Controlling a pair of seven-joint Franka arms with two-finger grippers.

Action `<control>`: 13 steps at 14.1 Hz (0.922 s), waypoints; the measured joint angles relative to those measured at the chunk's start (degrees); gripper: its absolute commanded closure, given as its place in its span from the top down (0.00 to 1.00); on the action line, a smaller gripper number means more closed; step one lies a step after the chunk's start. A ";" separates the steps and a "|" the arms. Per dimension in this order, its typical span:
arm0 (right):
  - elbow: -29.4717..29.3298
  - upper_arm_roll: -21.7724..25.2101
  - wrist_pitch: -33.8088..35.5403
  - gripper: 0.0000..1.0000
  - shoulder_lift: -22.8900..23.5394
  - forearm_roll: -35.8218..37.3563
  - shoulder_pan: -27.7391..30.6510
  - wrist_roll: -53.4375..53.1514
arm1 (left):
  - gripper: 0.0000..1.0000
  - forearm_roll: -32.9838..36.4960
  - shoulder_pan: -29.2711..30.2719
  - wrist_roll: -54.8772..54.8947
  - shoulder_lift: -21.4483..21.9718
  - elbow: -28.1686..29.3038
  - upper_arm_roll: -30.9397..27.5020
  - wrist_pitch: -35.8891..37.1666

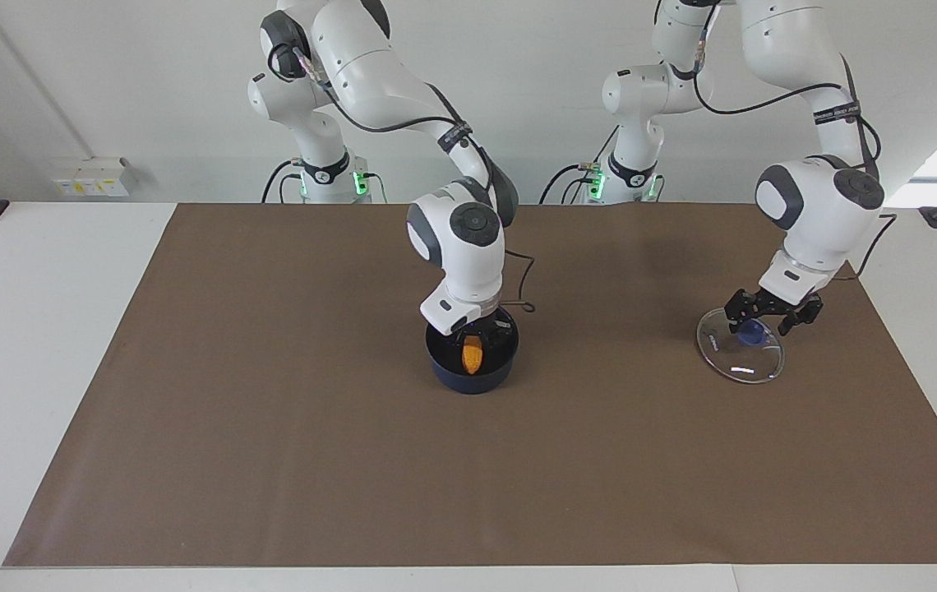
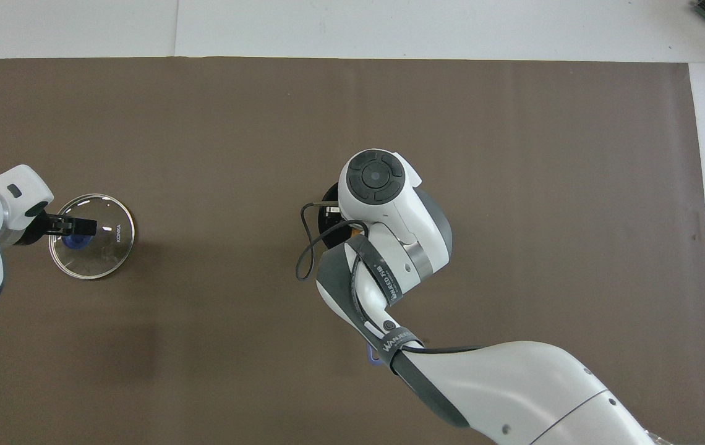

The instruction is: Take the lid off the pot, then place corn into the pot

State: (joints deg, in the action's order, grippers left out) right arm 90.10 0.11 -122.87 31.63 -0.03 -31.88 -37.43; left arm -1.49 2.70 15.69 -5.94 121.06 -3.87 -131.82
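White wall at the back, with a small white socket box [image 1: 94, 176] carrying yellow labels too small to read. Below it a white tabletop [image 1: 25, 329], covered across most of its width by one plain brown mat [image 1: 271, 427]. Two white Franka arms, a green light at each base.

Readable writing: "KONKA" in white on the one round clear glass lid with a thin metal rim and a blue knob [image 1: 741, 355], seen in the overhead view. White lettering also on the black cable straps of the arms, not surely readable.

One small dark navy-blue pot with a black inside [image 1: 473, 380], standing near the middle of the mat, uncovered. One small orange-yellow corn cob, stubby and bumpy [image 1: 473, 356], inside the pot's rim, pointing up toward the gripper above it. Right gripper [image 1: 477, 335] lowered into the mouth of the pot, directly over the corn cob and touching or nearly touching its top; clenched on it or released, cannot tell. Most of the pot hidden under the right arm's wrist in the overhead view.

Lid off the pot, well apart from it toward the left arm's end of the table, down at the mat. Left gripper [image 1: 771, 319] at the blue knob; open, not grasping it.
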 measured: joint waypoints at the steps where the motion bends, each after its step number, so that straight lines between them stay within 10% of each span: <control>1: 0.00 0.00 0.00 0.91 -0.01 -0.13 0.00 0.00 | 1.00 -0.01 0.00 -0.15 0.00 -2.48 0.13 3.03; 13: -1.29 1.12 0.23 1.00 -7.13 -0.29 1.47 0.00 | 1.00 -0.22 -6.57 -10.98 -0.08 -21.16 1.78 26.85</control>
State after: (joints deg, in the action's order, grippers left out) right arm 88.81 1.24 -122.64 24.51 -0.32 -30.42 -37.43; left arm -1.71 -3.87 4.71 -6.02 99.91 -2.09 -104.97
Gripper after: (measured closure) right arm 0.000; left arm 0.000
